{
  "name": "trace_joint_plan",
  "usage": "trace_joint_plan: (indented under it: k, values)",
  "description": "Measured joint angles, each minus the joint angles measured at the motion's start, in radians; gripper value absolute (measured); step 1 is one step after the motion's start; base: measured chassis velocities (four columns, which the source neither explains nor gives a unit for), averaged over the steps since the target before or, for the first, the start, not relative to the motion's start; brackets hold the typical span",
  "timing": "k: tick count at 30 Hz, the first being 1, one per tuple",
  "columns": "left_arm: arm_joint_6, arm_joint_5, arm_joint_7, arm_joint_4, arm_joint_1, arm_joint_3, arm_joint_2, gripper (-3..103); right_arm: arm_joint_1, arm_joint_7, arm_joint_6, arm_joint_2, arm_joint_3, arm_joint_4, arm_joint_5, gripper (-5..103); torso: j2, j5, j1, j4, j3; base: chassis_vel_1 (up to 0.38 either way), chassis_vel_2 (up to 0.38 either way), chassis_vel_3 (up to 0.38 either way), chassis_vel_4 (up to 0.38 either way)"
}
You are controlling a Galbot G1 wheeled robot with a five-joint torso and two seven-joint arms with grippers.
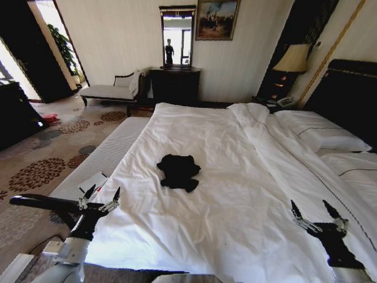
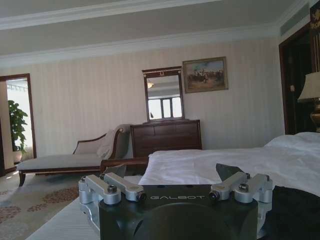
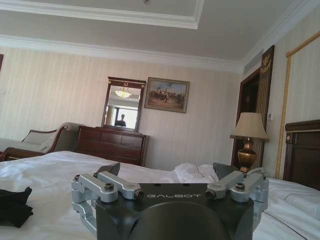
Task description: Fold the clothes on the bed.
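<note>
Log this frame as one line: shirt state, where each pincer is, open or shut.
black T-shirt: crumpled mid-bed, unfolded | left pincer: open, at near left bed edge | right pincer: open, over near right duvet | no contact

white bed, crumpled black T-shirt, pillows

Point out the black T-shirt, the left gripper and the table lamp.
black T-shirt (image 1: 178, 171), head view, middle of the crumpled cloth.
left gripper (image 1: 101, 197), head view, between its fingertips.
table lamp (image 3: 249, 125), right wrist view, shade.

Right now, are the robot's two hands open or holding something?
Left gripper: open, holding nothing.
Right gripper: open, holding nothing.
</note>
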Motion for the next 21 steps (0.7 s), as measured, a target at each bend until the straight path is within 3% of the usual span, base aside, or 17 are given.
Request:
trace_joint_plan:
  k: [12,21]
  values:
    - [-0.002,0.007,-0.006,0.022,-0.011,0.006,-0.015,100,0.012,0.024,-0.002,0.011,-0.025,-0.012,-0.026,100,0.000,0.0000,0.000,-0.0004,0.000,0.003,0.001,-0.006,-0.003]
    - [-0.007,0.009,-0.008,0.029,-0.008,0.006,-0.025,100,0.011,0.025,0.002,0.015,-0.027,-0.011,-0.031,100,0.000,-0.0001,0.000,-0.0001,0.000,0.099,0.078,-0.094,-0.076]
